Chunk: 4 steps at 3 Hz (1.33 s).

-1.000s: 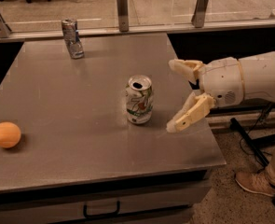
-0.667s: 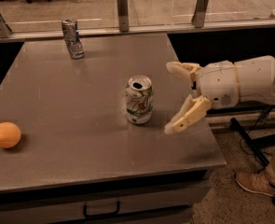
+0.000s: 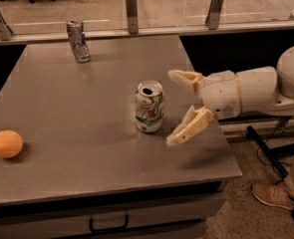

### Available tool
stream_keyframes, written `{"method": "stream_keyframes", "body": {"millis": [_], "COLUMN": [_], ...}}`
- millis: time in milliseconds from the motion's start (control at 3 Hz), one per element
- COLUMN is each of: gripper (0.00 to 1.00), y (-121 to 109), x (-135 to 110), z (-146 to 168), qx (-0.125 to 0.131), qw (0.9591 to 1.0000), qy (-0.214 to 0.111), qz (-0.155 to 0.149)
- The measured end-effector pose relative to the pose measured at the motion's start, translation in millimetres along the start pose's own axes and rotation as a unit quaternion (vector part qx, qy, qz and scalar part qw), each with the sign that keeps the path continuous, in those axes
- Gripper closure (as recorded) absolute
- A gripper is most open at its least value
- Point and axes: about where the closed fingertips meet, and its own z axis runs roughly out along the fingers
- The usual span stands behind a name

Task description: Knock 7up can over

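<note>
We see the tool (image 3: 171, 108) spread wide open above the tabletop (image 3: 76, 113) near its edge, holding nothing and touching nothing. The 7up can (image 3: 149, 108) stands upright just beyond the fingertips, in line with the gap, toward the tabletop's middle.

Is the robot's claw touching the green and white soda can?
Apart. In the camera view the open gripper sits just right of the upright 7up can, with bare table showing between its fingertips and the can.
</note>
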Motion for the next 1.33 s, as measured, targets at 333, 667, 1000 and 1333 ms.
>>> {"method": "stream_keyframes", "body": {"millis": [333, 667, 1000, 1333], "gripper": [0.00, 0.15, 0.40, 0.62], "y": [-1, -5, -7, -3], "x": [4, 1, -1, -9], "z": [19, 38, 57, 66], "qx": [-0.014, -0.035, -0.088, -0.119], "qw": [0.9999, 0.9994, 0.9956, 0.9913], "qy": [-0.004, -0.007, -0.002, 0.003], "qz": [-0.003, -0.002, 0.032, 0.057]}}
